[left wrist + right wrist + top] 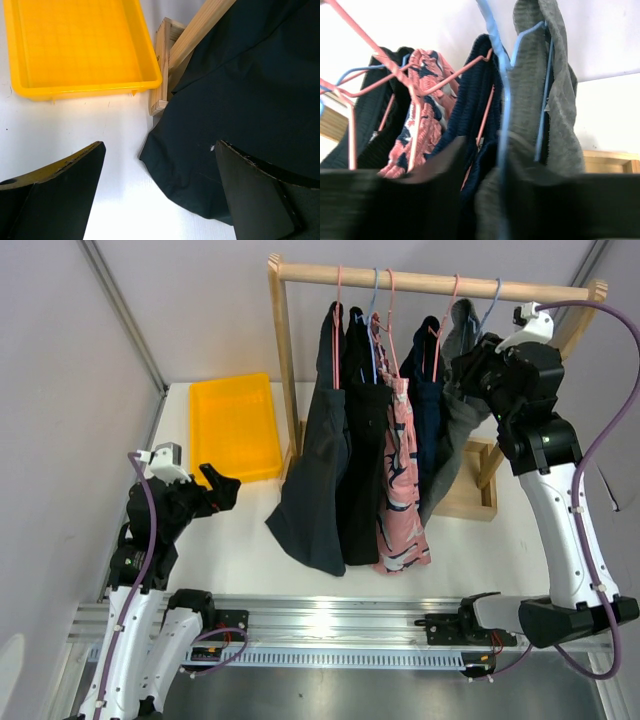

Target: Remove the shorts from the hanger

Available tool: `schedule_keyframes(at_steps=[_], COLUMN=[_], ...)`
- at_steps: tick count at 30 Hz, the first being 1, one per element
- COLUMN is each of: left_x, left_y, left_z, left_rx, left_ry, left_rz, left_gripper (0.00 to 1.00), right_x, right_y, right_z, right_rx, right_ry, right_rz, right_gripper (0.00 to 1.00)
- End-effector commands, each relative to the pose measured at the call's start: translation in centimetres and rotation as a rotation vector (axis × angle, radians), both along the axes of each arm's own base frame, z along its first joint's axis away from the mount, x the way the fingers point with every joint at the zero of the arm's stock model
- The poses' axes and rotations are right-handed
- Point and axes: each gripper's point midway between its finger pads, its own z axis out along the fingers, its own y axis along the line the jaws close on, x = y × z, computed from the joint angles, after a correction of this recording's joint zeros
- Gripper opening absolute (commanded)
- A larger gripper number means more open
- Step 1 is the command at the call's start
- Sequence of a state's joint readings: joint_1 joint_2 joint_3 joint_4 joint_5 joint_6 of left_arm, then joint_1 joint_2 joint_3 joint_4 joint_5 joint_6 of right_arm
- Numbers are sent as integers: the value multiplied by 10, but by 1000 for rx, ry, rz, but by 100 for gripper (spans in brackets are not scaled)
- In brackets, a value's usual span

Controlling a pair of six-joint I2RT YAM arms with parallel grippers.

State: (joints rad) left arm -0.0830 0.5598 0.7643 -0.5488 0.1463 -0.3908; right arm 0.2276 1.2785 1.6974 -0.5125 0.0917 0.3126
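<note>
- While the wooden rack [283, 360] carries every pair on its rail, no part of the task counts as done: five pairs hang there, each on its own wire hanger.
- Leftmost, the dark charcoal shorts [315, 490] look the largest and droop down to the white table [250, 540]. The black shorts [362, 470] touch them on their right.
- In the middle hang the pink patterned shorts [402, 500], then the navy shorts [430, 410], and the grey shorts [455, 430] at the right end. All three are pressed close together.
- Left of the rack, the yellow tray [232, 430] sits on the table, apart from the clothes. No shorts lie in it. I judge it the likely place to drop them, though nothing shows that for certain.
- Well above the table, the left gripper [160, 145] faces the hem of the dark charcoal pair, jaws spread wide and holding nothing.
- Up near rail height, the right gripper [482, 150] is at the grey shorts.
  - Its jaws stand partway together, with grey fabric and the wire of the blue hanger [502, 100] between them.
  - Whether they already pinch the cloth cannot be told.
- By my reading, the first removal is only starting. The grey pair has yet to come off its hanger, and the four others wait behind it.
</note>
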Motion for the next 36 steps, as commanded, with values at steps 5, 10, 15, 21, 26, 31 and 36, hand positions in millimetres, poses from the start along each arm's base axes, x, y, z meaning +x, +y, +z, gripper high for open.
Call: schedule_keyframes(at_steps=[5,10,15,21,26,31,36], left_x=[0,0,-2,-24,-50,-96,-115], left_y=[-5,-7,-15,-74,-157,-273,-356], left_z=[6,7,36,141,187,192,182], left_rx=[5,12,5,-77,-2,109,101], left_ry=[-35,-39,-129,-294,-349,-373,-387], left_rz=[-36,-51,-104,-335,-585,-822,-896], left_gripper=[98,99,99,99,99,99,99], right_x=[8,-1,-37,-72,-86,-91,-93], right_y=[-4,-8,-23,-33,-30,-31,-38], right_z=[12,28,92,126,104,66,35], right_rx=[-44,-68,-50,-24,10,11,-32], right_ry=[-33,-76,-211,-271,-207,-115,-11], right_rz=[-34,-36,-72,-86,-75,-135,-245], right_gripper=[0,0,0,0,0,0,0])
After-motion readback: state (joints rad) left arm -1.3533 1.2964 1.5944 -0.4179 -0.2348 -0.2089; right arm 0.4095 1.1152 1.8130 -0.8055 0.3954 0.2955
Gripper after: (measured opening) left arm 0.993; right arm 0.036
